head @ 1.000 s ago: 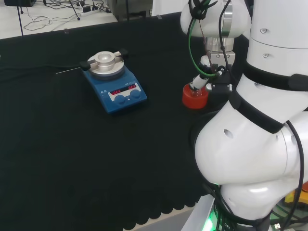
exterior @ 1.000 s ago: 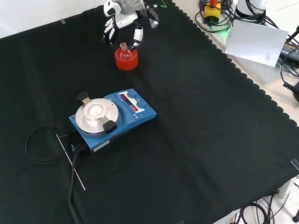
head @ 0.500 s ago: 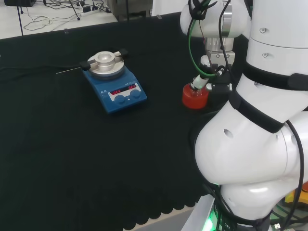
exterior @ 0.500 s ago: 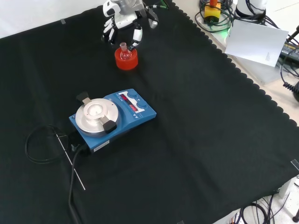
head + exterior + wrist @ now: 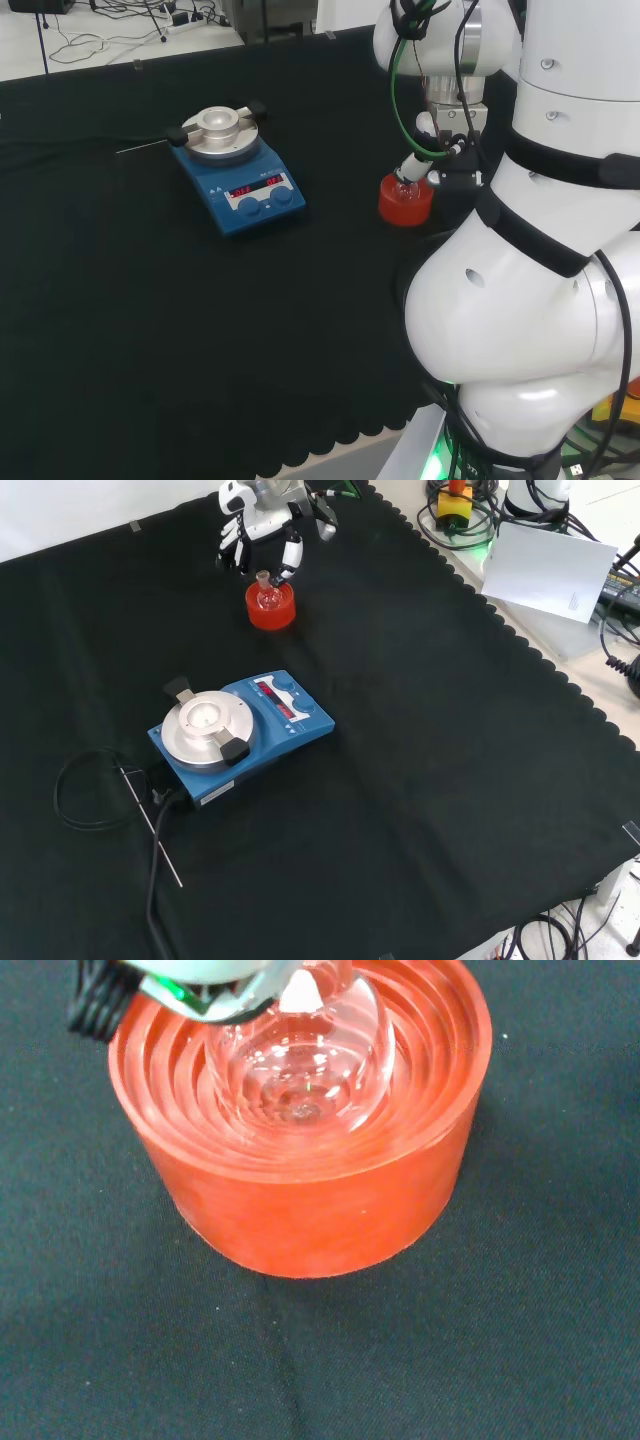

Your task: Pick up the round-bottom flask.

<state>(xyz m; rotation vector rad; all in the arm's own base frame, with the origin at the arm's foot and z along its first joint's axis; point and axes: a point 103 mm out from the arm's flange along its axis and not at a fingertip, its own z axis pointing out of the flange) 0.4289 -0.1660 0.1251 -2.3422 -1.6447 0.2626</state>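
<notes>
The round-bottom flask (image 5: 265, 593) is sitting in the red ribbed stand (image 5: 270, 608) toward the far side of the counter (image 5: 420, 780) in the front view. Its round belly is nesting in the stand's stepped hollow and its short neck is pointing straight up, so its long axis is standing vertical. In the wrist view the clear flask (image 5: 300, 1060) is resting at the centre of the stand's (image 5: 310, 1190) concentric rings, and the stand is sitting flat on the black cloth.

The hand (image 5: 262, 525) is hovering just behind and above the flask in the front view, with its fingers (image 5: 292, 556) hanging downward, spread apart and fairly straight. One fingertip is reaching down close beside the neck; whether it is touching the glass I cannot tell. Nothing is being pinched. In the head view the hand (image 5: 412, 168) is coming down onto the stand (image 5: 404, 203) from the right.

A blue hotplate stirrer (image 5: 238, 732) is standing nearer the front camera, well apart from the stand, with a thin metal rod (image 5: 152, 828) and a black cable (image 5: 80, 790) lying beside it.
</notes>
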